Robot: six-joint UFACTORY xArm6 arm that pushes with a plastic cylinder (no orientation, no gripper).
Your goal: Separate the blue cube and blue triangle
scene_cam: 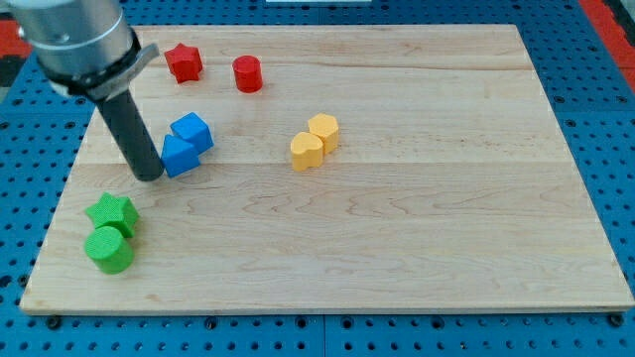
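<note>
The blue cube [192, 130] and the blue triangle [180, 156] sit touching each other at the view's upper left of the wooden board [397, 228], the triangle below and left of the cube. My tip [150, 176] rests on the board right against the triangle's left side, below and left of the cube.
A red star [184, 62] and a red cylinder [247, 73] lie near the view's top. A yellow pair [315, 141] sits at centre. A green star [111, 212] and green cylinder [109, 250] lie at lower left near the board's edge.
</note>
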